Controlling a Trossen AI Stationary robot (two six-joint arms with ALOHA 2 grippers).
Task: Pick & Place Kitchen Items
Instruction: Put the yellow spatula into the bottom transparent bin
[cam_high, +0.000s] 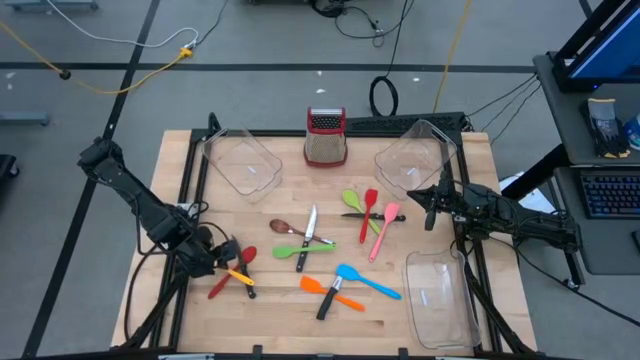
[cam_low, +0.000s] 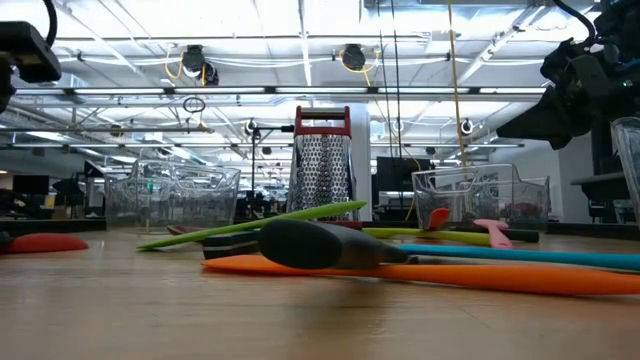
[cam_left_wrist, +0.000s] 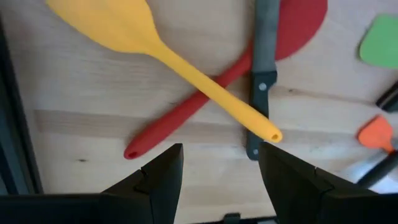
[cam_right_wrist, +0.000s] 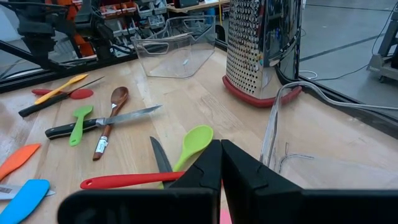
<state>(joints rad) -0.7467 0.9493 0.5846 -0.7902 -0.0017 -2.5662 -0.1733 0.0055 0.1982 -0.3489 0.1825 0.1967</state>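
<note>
At the table's left, a yellow spatula (cam_left_wrist: 155, 50) lies crossed over a red spoon (cam_left_wrist: 186, 109) and a black-handled knife (cam_left_wrist: 262, 87). All three lie stacked on the wood. My left gripper (cam_left_wrist: 221, 180) hovers open just above this cluster (cam_high: 238, 272), slanting down, its fingers near the yellow handle's end, touching nothing. My right gripper (cam_right_wrist: 221, 168) is shut and held level above the table's right side (cam_high: 432, 205), over no item. More utensils lie mid-table: a brown spoon (cam_high: 285, 227), a green spoon (cam_high: 358, 205), an orange spatula (cam_high: 325, 290) and a blue spatula (cam_high: 365, 280).
Two clear bins (cam_high: 240, 160) (cam_high: 415, 160) stand at the far side, and another (cam_high: 440, 295) at the near right. A steel grater with a red top (cam_high: 325, 135) stands at the far middle. A black frame rail (cam_high: 190, 200) runs along the table's left side beside my left arm.
</note>
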